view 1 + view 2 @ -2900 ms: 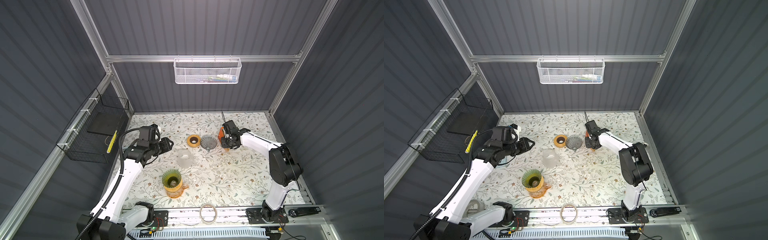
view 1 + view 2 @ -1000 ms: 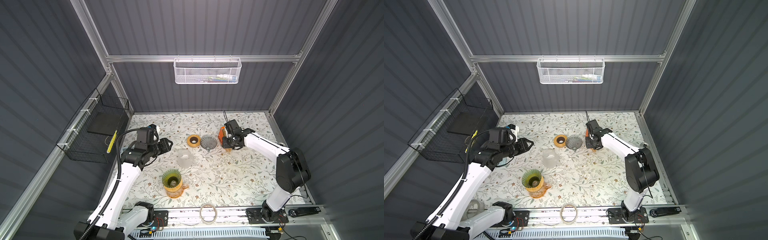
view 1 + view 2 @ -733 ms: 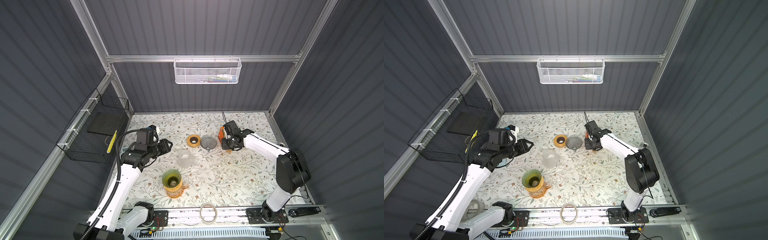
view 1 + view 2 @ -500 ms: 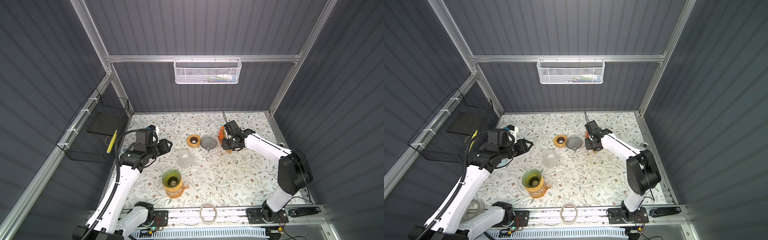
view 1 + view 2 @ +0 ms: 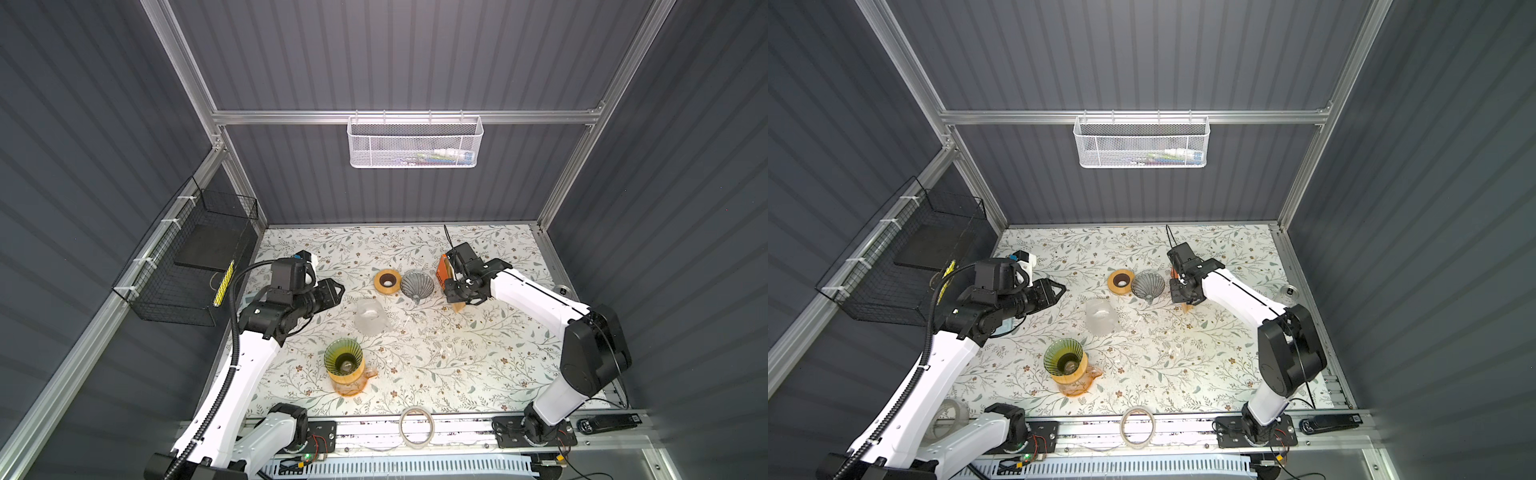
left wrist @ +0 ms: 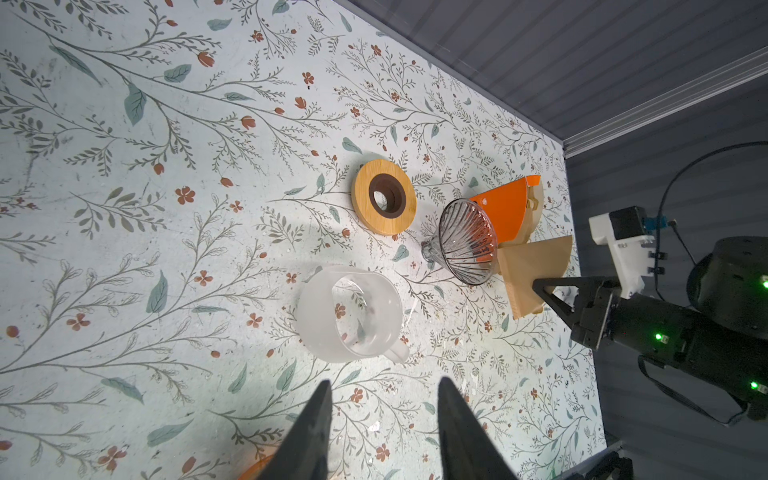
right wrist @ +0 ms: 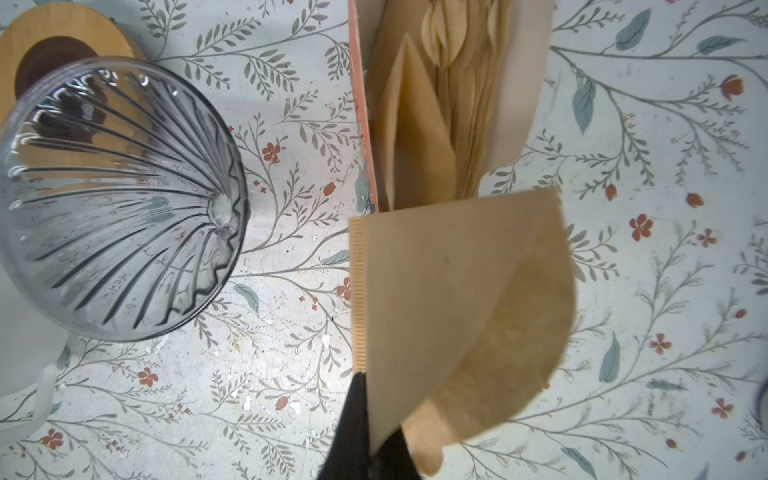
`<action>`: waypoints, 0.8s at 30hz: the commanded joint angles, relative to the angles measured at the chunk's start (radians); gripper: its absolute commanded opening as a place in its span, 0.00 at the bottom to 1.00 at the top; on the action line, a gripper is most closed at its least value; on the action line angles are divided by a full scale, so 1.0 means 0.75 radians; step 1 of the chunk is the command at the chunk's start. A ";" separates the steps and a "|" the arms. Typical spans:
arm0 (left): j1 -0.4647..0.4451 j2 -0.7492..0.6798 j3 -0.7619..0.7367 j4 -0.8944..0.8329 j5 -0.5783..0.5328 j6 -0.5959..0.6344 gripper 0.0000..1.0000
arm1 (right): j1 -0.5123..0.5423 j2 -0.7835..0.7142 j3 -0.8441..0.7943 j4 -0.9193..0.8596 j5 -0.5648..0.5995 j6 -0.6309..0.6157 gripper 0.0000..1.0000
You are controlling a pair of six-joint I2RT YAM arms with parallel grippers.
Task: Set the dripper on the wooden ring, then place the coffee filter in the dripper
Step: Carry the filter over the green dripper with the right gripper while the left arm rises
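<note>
On the flowery table (image 5: 478, 353), in both top views, the right gripper (image 5: 455, 293) hangs low beside the glass dripper (image 5: 417, 284), which stands upright. Only a brown corner of the coffee filter (image 5: 458, 306) peeks out under it. The left gripper (image 5: 332, 291) hovers well apart, half open, holding nothing.

In the left wrist view the filter is a flat paper fan, just beside the dripper and the orange holder (image 6: 505, 212).

The right wrist view shows most — the jaws are squeezed tight on the end of the ridged seam. The paper looks light, thin and floppy, so that stiffer seam seems the best place to hold.
</note>
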 commanded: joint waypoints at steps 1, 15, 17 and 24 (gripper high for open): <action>0.001 -0.030 -0.005 -0.034 -0.004 0.016 0.43 | 0.026 -0.048 -0.007 -0.053 0.031 0.025 0.00; 0.000 -0.062 0.025 -0.122 -0.044 0.034 0.43 | 0.205 -0.162 0.093 -0.177 0.048 0.031 0.00; 0.001 -0.066 0.055 -0.184 -0.069 0.042 0.43 | 0.249 -0.180 0.130 -0.200 0.019 0.007 0.00; 0.002 -0.099 0.188 -0.507 -0.194 0.068 0.43 | 0.433 -0.194 0.360 -0.341 -0.089 -0.124 0.00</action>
